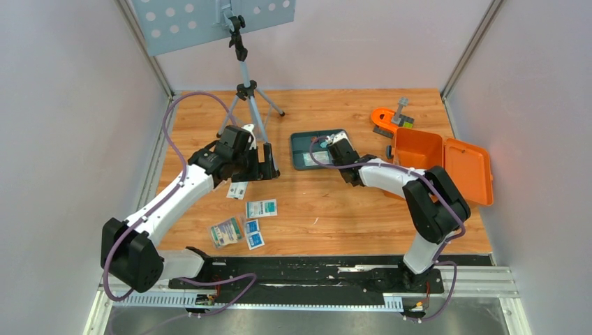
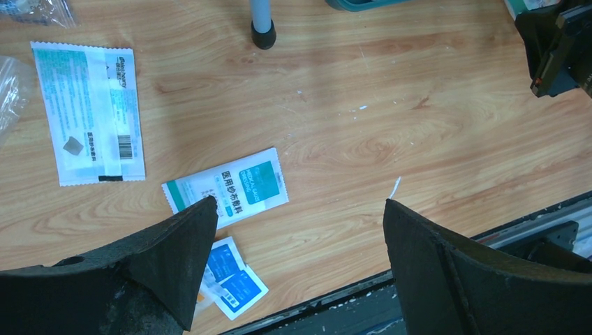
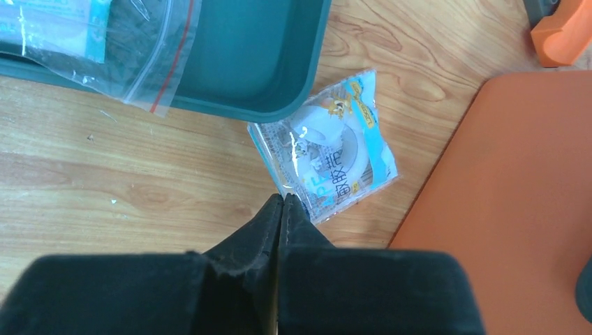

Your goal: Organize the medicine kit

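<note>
The medicine kit [image 1: 419, 150] is an orange box lying open at the right, its lid [image 1: 469, 171] folded out; its orange side [image 3: 509, 209] fills the right of the right wrist view. Between it and the dark teal tray [image 3: 258, 70] lies a clear packet [image 3: 328, 146] holding a white tape roll. My right gripper [image 3: 281, 199] is shut, its tips pinching the packet's near corner. My left gripper [image 2: 300, 202] hangs wide open above the wood, nothing between its fingers, over a teal-and-white gauze packet [image 2: 227, 187] and small blue packets [image 2: 227, 276].
A zip bag [image 3: 139, 49] lies in the tray [image 1: 317, 149]. More packets [image 1: 261, 208] are scattered front left. A tripod [image 1: 244, 91] stands at the back, one foot [image 2: 263, 31] near my left gripper [image 1: 267, 162]. A small orange curved piece [image 1: 384, 118] lies behind the kit.
</note>
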Action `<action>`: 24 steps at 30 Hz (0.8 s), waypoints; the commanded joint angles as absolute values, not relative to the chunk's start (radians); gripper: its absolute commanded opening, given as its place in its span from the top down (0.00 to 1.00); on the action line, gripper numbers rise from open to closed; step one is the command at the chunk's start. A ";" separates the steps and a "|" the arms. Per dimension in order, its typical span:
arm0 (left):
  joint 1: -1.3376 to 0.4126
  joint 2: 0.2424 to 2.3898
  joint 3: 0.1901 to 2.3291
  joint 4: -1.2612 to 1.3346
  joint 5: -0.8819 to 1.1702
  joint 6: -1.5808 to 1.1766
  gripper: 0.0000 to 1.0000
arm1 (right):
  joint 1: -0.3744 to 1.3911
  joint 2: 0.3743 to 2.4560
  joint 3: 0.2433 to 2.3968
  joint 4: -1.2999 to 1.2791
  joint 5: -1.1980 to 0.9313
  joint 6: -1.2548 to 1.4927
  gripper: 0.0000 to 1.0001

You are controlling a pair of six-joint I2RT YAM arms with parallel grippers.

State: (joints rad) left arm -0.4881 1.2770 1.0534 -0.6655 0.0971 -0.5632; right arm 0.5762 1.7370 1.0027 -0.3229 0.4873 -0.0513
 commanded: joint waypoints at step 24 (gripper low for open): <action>-0.483 1.208 1.074 -0.670 0.063 -0.552 0.04 | 0.417 1.199 1.234 -0.428 0.521 0.083 1.00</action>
State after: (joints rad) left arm -0.4881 1.2434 1.0523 -0.6720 0.0826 -0.5610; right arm 0.4973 1.2518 1.1656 -0.4145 0.4820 0.0479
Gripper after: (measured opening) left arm 0.960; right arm 0.003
